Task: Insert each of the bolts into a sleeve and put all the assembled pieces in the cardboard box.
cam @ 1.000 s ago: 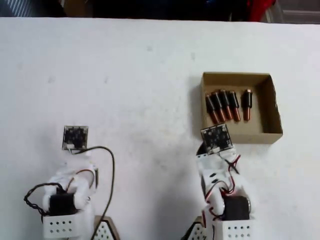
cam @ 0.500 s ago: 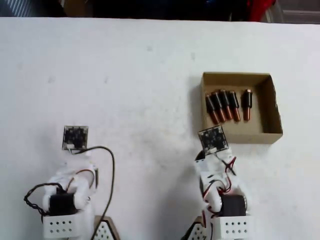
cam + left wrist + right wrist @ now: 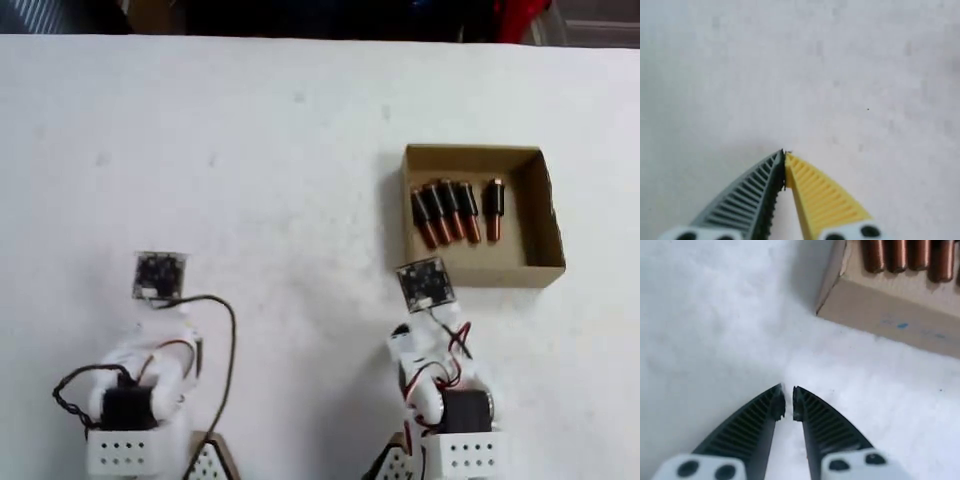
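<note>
The cardboard box [image 3: 522, 256] stands right of the table's middle. Several assembled pieces [image 3: 446, 212], copper bolts in black sleeves, lie side by side in it, and one more [image 3: 494, 207] lies a little apart to their right. My right gripper [image 3: 788, 402] hangs low over bare table just short of the box's [image 3: 900, 320] near left corner, its tips almost touching and holding nothing. The bolt ends [image 3: 905, 255] show over the box's wall. My left gripper [image 3: 784, 156] is shut and empty over plain table at the front left.
The white table [image 3: 280, 160] is bare around the box. Both arm bases [image 3: 125, 440] [image 3: 455, 445] sit at the front edge, with loose cables beside them.
The right arm has drawn back a little from the box towards its base. The left arm's wrist has shifted slightly to the right.
</note>
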`<state>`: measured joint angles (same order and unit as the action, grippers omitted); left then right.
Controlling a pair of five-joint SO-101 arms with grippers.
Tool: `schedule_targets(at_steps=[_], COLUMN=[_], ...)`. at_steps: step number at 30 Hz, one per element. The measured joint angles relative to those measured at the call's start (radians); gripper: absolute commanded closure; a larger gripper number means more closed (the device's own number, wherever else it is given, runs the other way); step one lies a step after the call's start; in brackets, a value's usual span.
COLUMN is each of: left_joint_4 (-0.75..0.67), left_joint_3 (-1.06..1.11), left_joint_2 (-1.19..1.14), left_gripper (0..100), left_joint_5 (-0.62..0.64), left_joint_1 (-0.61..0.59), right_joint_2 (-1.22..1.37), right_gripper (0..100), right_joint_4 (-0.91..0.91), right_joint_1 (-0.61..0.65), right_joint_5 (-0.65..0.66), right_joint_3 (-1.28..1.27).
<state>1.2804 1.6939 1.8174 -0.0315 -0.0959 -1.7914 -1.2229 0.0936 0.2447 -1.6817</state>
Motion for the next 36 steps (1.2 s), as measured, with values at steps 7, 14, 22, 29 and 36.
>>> schedule_targets(at_steps=[7, 14, 22, 29, 36], left_joint_4=[0.0, 0.0, 0.0, 0.0, 0.0], left_joint_3=[0.0, 0.0, 0.0, 0.0, 0.0], left_joint_2=[0.0, 0.0, 0.0, 0.0, 0.0], left_gripper=[98, 98, 98, 98, 98], left_joint_5=[0.0, 0.0, -0.002, -0.002, -0.002], left_joint_1=[0.077, 0.081, 0.081, 0.081, 0.055], right_joint_2=[0.0, 0.0, 0.0, 0.0, 0.0], right_gripper=[98.2, 98.2, 98.1, 98.1, 98.1], right_joint_4=[-0.023, -0.032, -0.032, -0.037, -0.037], right_joint_1=[-0.003, -0.044, -0.115, -0.117, -0.115], right_joint_5=[-0.219, -0.232, -0.232, -0.232, -0.232], right_joint_3=[0.0, 0.0, 0.0, 0.0, 0.0])
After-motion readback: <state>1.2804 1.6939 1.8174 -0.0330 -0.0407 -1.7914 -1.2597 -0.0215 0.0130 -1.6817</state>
